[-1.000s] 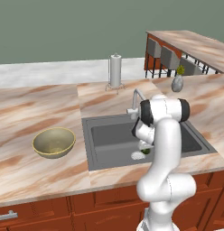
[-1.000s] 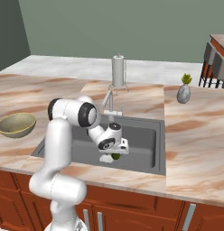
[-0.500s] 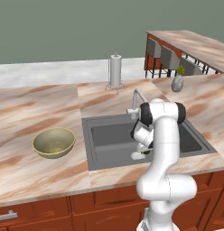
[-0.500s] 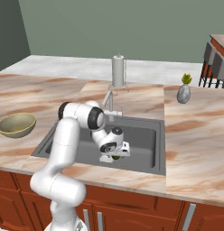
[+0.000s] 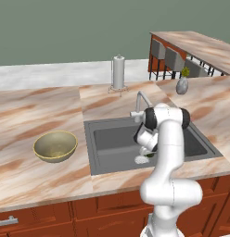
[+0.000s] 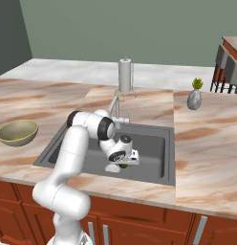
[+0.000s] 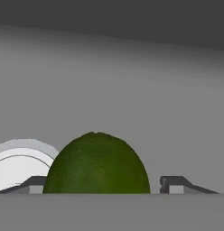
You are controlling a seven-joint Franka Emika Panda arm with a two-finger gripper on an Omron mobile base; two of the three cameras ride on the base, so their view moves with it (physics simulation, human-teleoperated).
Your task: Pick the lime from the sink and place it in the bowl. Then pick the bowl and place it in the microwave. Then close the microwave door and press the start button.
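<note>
While the arm reaches down into the sink (image 5: 117,139), the lime (image 7: 96,164) lies on the sink floor at the front of the basin, directly between the two fingertips (image 7: 177,184) of the gripper (image 6: 121,164). In the hand view the tips stand apart, one on each side of the fruit, with a visible gap on the right side; the fingers are spread and not yet pressed on the lime. The white drain (image 7: 16,164) sits just beside the lime, partly hidden behind it. From the right base view the lime (image 6: 123,166) shows as a dark spot under the hand. The faucet (image 5: 139,104) stands at the sink's back edge. The bowl (image 5: 55,146) rests on the counter (image 5: 38,109) left of the sink, well apart from it. A paper towel holder (image 5: 118,73) stands behind the sink, and a small vase (image 5: 182,84) to its right rear.
</note>
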